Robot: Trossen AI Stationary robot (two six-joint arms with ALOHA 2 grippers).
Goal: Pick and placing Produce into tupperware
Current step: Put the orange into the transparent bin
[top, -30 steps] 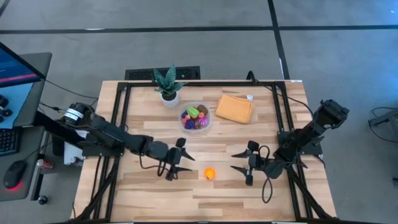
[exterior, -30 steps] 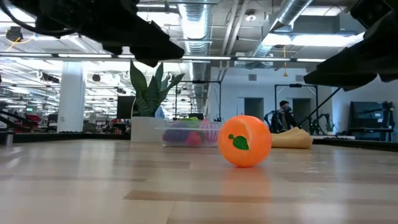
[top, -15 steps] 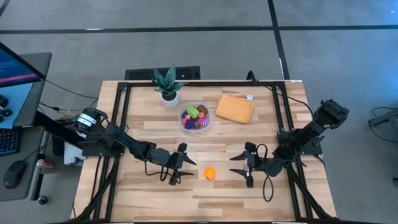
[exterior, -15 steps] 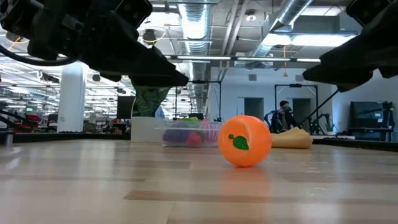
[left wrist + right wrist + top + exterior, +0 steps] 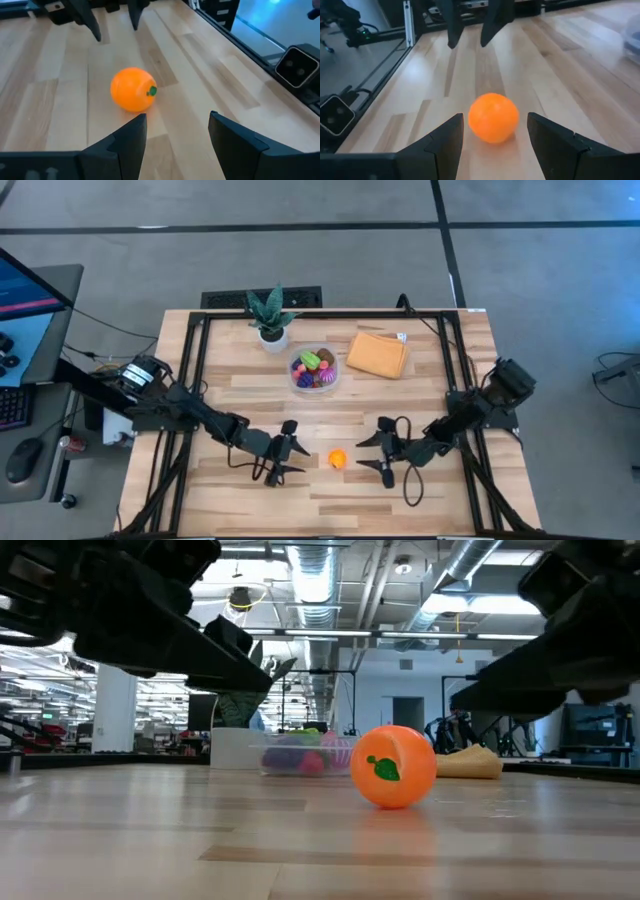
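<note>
An orange toy fruit [image 5: 337,459] with a green leaf mark [image 5: 383,768] rests on the wooden table near its front edge. My left gripper [image 5: 298,458] stands open just to its left, pointing at it. My right gripper [image 5: 362,454] stands open just to its right, also pointing at it. In the right wrist view the fruit [image 5: 493,117] lies ahead between the two fingers, apart from them. In the left wrist view the fruit [image 5: 132,89] lies ahead of one finger. Farther back stands the clear round tupperware [image 5: 314,369], holding several small coloured produce pieces.
A potted green plant [image 5: 270,315] stands behind the tub, at the far edge. A flat orange cloth [image 5: 377,354] lies to the tub's right. Black frame rails [image 5: 190,370] run along the table's left and right sides. Bare wood lies between the fruit and the tub.
Both grippers have sunk lower over the table and closed in on the orange fruit. The left has gone toward the near edge, and the right toward the table's left. The fruit has stayed where it was.
</note>
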